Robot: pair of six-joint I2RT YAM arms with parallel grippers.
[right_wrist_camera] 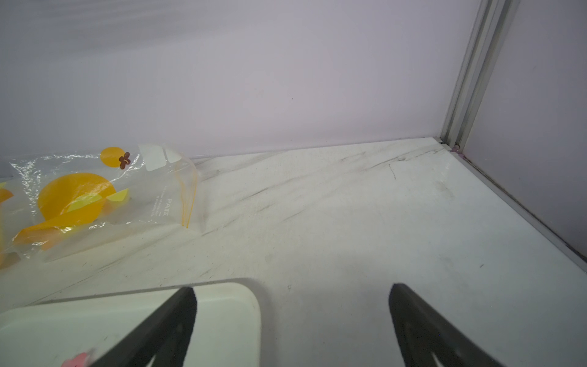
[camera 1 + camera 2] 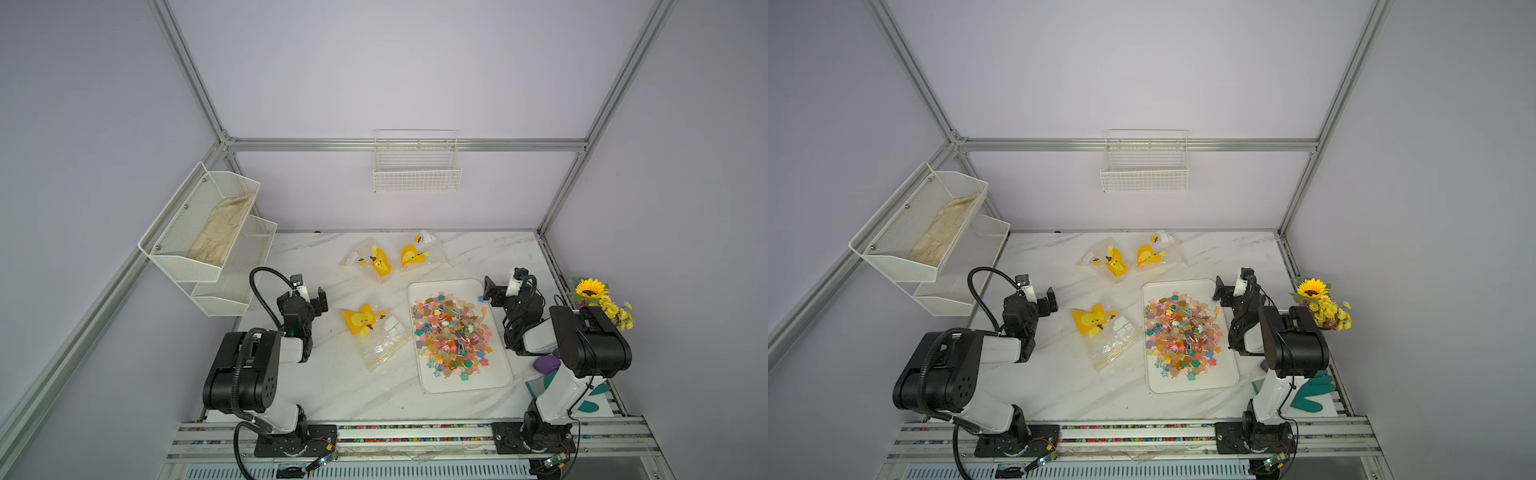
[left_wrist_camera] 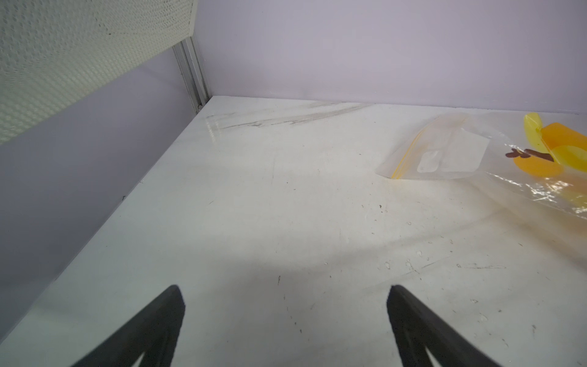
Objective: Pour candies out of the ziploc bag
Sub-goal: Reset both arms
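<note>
A heap of many-coloured candies (image 2: 453, 332) (image 2: 1183, 332) lies on a white tray (image 2: 465, 385) (image 2: 1196, 386) right of centre. A clear ziploc bag (image 2: 374, 332) (image 2: 1104, 332) with a yellow duck print lies flat just left of the tray. Two more such bags (image 2: 370, 259) (image 2: 419, 253) lie near the back wall; no candies show in any of them. My left gripper (image 2: 305, 297) (image 3: 285, 290) hovers open left of the near bag, with nothing between its fingers. At the tray's far right corner (image 1: 222, 305) my right gripper (image 2: 509, 291) (image 1: 292, 287) is open too.
A two-tier mesh shelf (image 2: 208, 232) holding a cloth hangs on the left wall. On the back wall is a wire basket (image 2: 417, 170). At the table's right edge are a sunflower bouquet (image 2: 598, 299), a purple lump (image 2: 546, 365) and a teal glove (image 2: 1312, 392).
</note>
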